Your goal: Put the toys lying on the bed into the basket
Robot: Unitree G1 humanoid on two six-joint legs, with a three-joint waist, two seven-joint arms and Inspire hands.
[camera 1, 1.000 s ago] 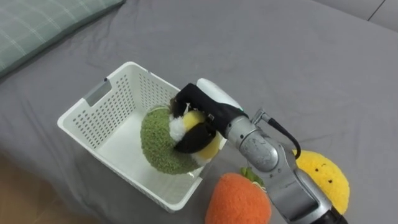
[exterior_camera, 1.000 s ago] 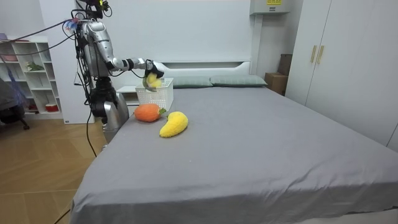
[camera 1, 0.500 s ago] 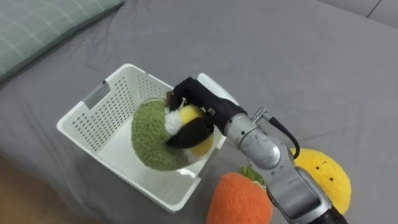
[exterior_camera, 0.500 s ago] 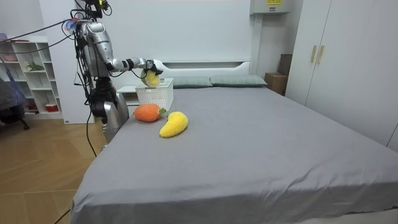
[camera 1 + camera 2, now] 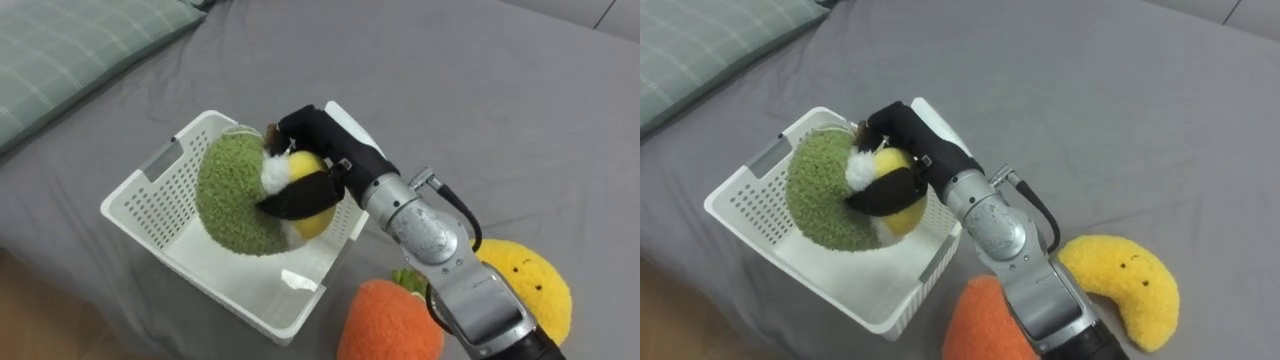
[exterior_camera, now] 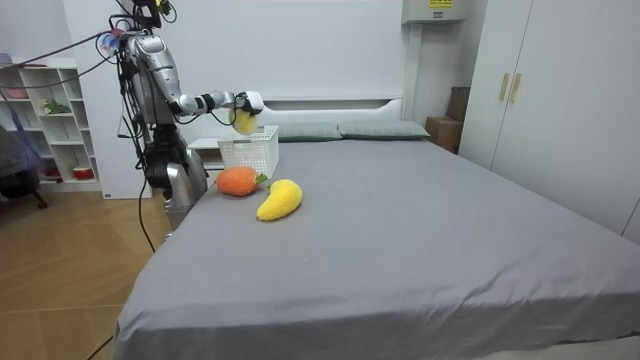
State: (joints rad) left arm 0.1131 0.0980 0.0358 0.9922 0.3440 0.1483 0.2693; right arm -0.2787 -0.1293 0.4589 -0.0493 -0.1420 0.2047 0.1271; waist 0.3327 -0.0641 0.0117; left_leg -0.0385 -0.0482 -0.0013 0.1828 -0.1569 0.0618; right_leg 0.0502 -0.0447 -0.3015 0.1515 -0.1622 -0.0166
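Green plush toy (image 5: 232, 196) above white basket (image 5: 158, 196).

Right hand (image 5: 318, 142): matte black shell and fingers. Wrist and forearm: brushed silver metal, built as rounded cylindrical sections with visible seams. Black cable looped from a silver fitting at the wrist back to the forearm. In room view: silver-grey torso and upper arm, darker waist section.

Orange toy (image 5: 386, 326) partly beyond bottom edge
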